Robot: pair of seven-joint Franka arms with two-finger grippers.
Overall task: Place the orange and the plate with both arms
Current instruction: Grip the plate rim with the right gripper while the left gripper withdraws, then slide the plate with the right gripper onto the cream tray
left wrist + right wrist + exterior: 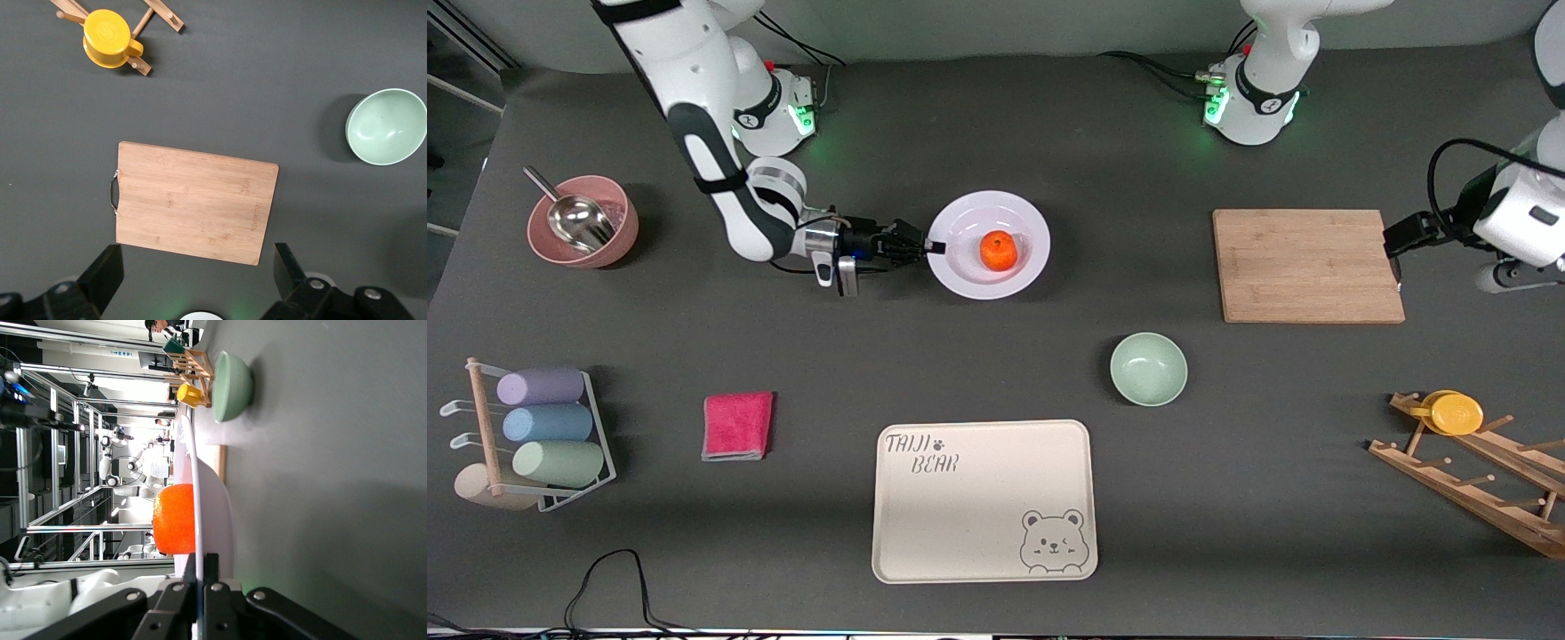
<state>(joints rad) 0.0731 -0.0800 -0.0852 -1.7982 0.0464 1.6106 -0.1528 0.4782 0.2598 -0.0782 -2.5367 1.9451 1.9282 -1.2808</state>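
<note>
The white plate (pixel 965 216) is held up above the table in front of the right arm's base, with the orange (pixel 999 250) resting in it. My right gripper (pixel 932 246) is shut on the plate's rim at the edge toward the right arm's end. In the right wrist view the rim (pixel 196 487) runs edge-on between the two fingers, and the orange (pixel 175 519) sits on the plate just past them. My left gripper (pixel 197 277) is open and empty, up in the air near the wooden board's edge at the left arm's end of the table.
A wooden cutting board (pixel 1307 264) lies toward the left arm's end. A pale-green bowl (pixel 1148 368) and a beige bear-print tray (pixel 983 500) lie nearer the camera. A pink bowl with a scoop (pixel 583 220), a pink cloth (pixel 737 426), a cup rack (pixel 534 436) and a wooden rack with a yellow mug (pixel 1456 413) stand around.
</note>
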